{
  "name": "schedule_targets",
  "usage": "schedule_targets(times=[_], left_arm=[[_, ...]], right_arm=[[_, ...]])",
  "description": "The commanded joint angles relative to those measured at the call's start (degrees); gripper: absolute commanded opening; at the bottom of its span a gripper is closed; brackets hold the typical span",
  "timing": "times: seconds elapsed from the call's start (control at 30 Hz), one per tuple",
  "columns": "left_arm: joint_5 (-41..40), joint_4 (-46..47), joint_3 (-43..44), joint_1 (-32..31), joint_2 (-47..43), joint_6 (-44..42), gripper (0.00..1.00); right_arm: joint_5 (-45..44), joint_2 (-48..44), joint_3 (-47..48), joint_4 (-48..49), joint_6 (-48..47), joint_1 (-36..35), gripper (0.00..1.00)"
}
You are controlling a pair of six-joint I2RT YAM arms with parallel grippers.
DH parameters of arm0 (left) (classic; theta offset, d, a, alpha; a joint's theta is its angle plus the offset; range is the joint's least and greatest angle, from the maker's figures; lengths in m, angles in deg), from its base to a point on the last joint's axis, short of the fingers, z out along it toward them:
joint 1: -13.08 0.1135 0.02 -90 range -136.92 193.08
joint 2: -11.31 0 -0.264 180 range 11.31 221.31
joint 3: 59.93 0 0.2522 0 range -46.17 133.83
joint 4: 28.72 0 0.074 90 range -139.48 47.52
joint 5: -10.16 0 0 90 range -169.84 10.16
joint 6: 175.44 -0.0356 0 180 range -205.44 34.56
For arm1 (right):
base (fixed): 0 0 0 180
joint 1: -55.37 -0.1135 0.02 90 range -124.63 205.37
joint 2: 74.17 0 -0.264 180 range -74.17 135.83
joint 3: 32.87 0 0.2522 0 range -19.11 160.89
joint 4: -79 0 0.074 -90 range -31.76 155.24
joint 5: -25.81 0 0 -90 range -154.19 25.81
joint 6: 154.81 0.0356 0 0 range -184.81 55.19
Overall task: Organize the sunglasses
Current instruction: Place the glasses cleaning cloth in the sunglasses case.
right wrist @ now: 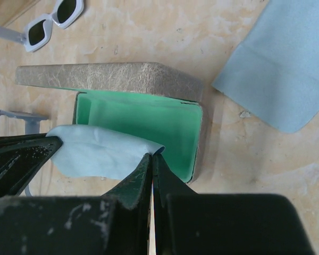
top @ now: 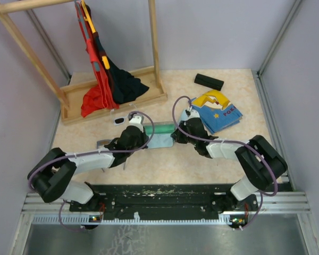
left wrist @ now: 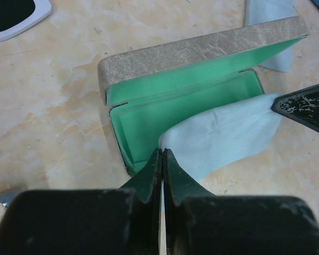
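The white sunglasses [top: 118, 120] lie loose on the table [top: 165, 170], toward its far left, just in front of the base rail of the wooden rack [top: 114, 103]. Their dark lenses face up. The long axis of the front runs roughly along that rail, parallel to the far edge of the table, and in the right wrist view one temple trails off the end nearer the left edge. I cannot tell whether the temples are folded.

The wire-framed pair [top: 102, 142] rests nearer the front edge, beside the left arm and partly hidden by it. What shows of it lies roughly left to right.

Neither pair is in a case, so the real work of the task looks undone. The step in hand seems to be preparation. The open case [left wrist: 191, 53], green-lined with its lid raised, sits mid-table between the two arms, its length running left to right. A light-blue cloth [left wrist: 223, 133] is stretched over its tray.

The left gripper [left wrist: 163, 156] has its jaws pinched tight on one corner of that cloth, and the right gripper [right wrist: 151, 159] is closed on the opposite corner.

A second cloth [right wrist: 282, 69] lies flat just to the right of the case. A black case [top: 209, 81] sits closed near the far edge.
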Motion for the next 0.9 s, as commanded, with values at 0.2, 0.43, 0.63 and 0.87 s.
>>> schedule_targets(times=[0.2, 0.43, 0.63, 0.87], left_arm=[[1.8, 4.7, 2.5, 2.6, 3.6, -2.9, 0.03], [2.8, 6.0, 3.1, 3.6, 5.7, -3.4, 0.03], [3.2, 7.1, 3.2, 4.3, 7.0, -3.4, 0.02], [3.9, 7.7, 4.1, 5.1, 8.4, -3.9, 0.02]], right_arm=[[1.1, 3.7, 5.1, 5.3, -0.8, 1.6, 0.0], [1.0, 5.4, 6.5, 5.1, -1.5, 2.2, 0.0], [1.1, 6.5, 6.9, 5.4, -1.5, 2.5, 0.0], [1.3, 7.1, 7.8, 5.5, -1.7, 2.7, 0.0]])
